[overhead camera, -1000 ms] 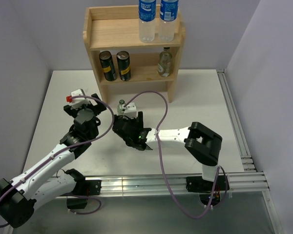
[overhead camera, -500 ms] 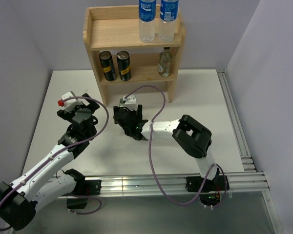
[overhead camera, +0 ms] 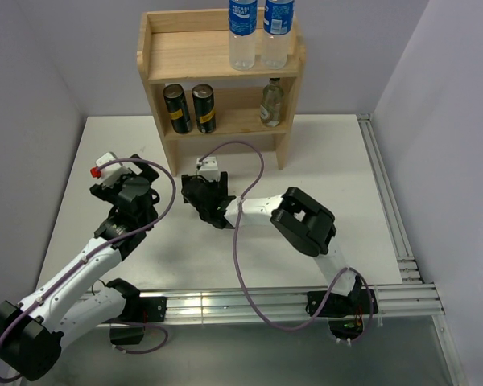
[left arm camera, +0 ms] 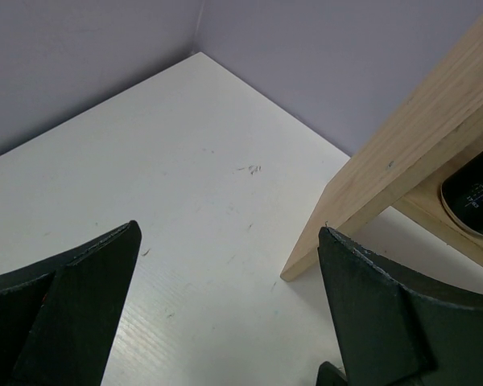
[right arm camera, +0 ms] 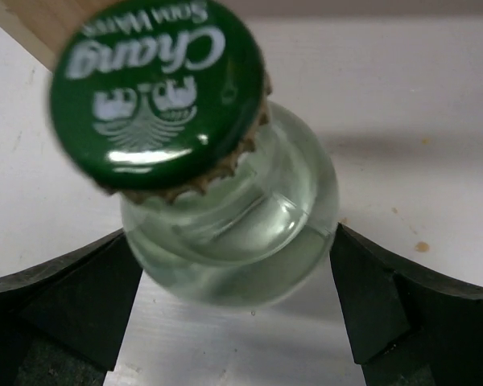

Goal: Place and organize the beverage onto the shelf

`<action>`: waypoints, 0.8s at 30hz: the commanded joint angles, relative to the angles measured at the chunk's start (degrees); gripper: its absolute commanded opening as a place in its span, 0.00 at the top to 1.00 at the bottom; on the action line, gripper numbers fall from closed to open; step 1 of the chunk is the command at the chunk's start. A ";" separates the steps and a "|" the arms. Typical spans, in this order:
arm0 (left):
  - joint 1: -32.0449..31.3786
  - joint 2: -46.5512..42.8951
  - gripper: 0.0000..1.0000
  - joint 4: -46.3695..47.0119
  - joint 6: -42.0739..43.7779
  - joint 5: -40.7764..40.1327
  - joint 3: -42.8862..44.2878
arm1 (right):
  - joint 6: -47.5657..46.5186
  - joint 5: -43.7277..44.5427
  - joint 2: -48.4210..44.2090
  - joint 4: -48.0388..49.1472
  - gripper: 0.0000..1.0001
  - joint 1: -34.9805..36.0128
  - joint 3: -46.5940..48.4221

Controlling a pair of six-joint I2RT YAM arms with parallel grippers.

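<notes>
The wooden shelf (overhead camera: 185, 60) stands at the back of the table. Two blue-labelled plastic bottles (overhead camera: 260, 32) stand on its top tier. Two dark cans (overhead camera: 190, 108) and one glass bottle (overhead camera: 271, 103) stand on the lower tier. My right gripper (overhead camera: 203, 186) is in front of the shelf, open, with its fingers close on either side of a second clear glass bottle (right arm camera: 225, 233) with a green cap (right arm camera: 157, 96). That bottle is hidden under the wrist in the top view. My left gripper (overhead camera: 127, 178) is open and empty, left of the shelf's leg (left arm camera: 402, 153).
Purple cables (overhead camera: 249, 161) loop over the table between the arms and the shelf. Aluminium rails run along the right edge (overhead camera: 386, 201) and the near edge (overhead camera: 249, 301). Grey walls close in the back and sides. One can (left arm camera: 475, 193) shows in the left wrist view.
My right gripper has moved down and left toward the shelf, over the standing glass bottle, which now sits between its fingers. My left gripper has drawn back to the left.
</notes>
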 commanded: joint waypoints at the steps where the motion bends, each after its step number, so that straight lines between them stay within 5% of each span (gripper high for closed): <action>1: 0.20 -0.18 0.01 0.46 -0.74 -0.47 0.21 | 0.16 0.41 2.29 2.05 0.01 -1.04 2.80; 8: 0.20 -0.35 0.01 0.20 -0.82 0.06 0.03 | -0.63 0.41 4.23 3.37 0.05 -2.80 3.59; 14: 0.20 -0.09 0.01 -0.16 -1.09 0.50 0.21 | 0.25 0.32 3.62 4.60 0.18 -3.15 2.45; 20: 0.29 -0.35 0.01 -0.25 -0.91 0.59 0.03 | 0.60 0.58 3.53 4.60 0.48 -3.15 2.19; 23: 0.29 -0.44 0.01 -0.16 -0.74 0.59 0.03 | 0.16 0.41 2.83 4.34 0.67 -3.24 1.92; 24: 0.29 -0.44 0.01 -0.07 -0.73 0.67 0.03 | -0.01 0.58 2.22 4.16 0.81 -3.15 1.84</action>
